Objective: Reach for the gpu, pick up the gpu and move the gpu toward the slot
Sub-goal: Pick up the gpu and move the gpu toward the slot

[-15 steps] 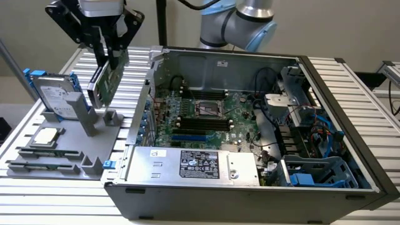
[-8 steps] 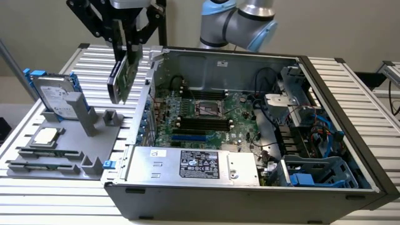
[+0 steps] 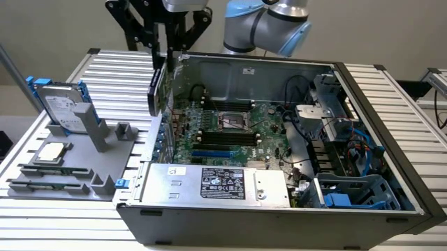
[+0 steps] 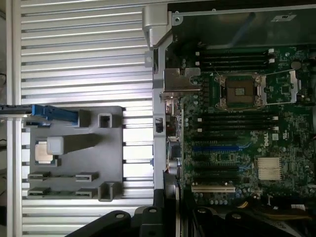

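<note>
The power supply, with its black label, lies at the front of the open computer case, well below and forward of the gripper. The gripper hangs above the case's rear wall, toward the exterior view's left, its black fingers closed on the gpu, which hangs edge-on directly beneath them, upright, at the case's wall. In the wrist view the gripper's black body sits over that wall, with the card seen edge-on as a thin dark strip running between the fingers; whether it touches the wall cannot be told. Inside the case, beside the gripper, the motherboard lies exposed with its empty processor socket and the rows of expansion slots. Outside the case, on the slatted table, a grey fixture tray holds a silver hard drive with blue rails standing upright, a processor chip and two narrow memory sticks, all well apart from the gripper.
</note>
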You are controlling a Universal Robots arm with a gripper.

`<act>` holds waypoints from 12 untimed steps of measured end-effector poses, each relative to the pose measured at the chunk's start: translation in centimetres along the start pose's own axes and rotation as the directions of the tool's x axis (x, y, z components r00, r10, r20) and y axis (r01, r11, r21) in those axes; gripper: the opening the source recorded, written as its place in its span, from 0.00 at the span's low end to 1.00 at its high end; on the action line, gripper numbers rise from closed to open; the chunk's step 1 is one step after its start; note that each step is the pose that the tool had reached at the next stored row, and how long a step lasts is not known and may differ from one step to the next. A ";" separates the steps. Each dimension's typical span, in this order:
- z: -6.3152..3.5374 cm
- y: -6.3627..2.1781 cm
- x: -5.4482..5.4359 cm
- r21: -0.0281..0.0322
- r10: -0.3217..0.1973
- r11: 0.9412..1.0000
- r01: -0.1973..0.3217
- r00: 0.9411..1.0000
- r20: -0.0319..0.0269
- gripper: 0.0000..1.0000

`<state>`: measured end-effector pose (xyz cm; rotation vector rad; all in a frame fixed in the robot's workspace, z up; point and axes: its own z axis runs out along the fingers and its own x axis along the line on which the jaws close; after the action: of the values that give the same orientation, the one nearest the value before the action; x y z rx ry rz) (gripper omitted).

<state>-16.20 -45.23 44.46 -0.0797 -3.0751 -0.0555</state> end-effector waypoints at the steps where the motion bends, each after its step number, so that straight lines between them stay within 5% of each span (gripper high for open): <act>1: -0.03 0.02 -0.4 0.000 0.000 1.000 0.000 1.000 0.000 0.26; 12: -0.14 0.31 -5.5 -0.001 0.000 1.000 0.000 1.000 0.000 0.26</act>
<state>-10.73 -45.20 44.25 -0.0797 -3.0747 -0.0565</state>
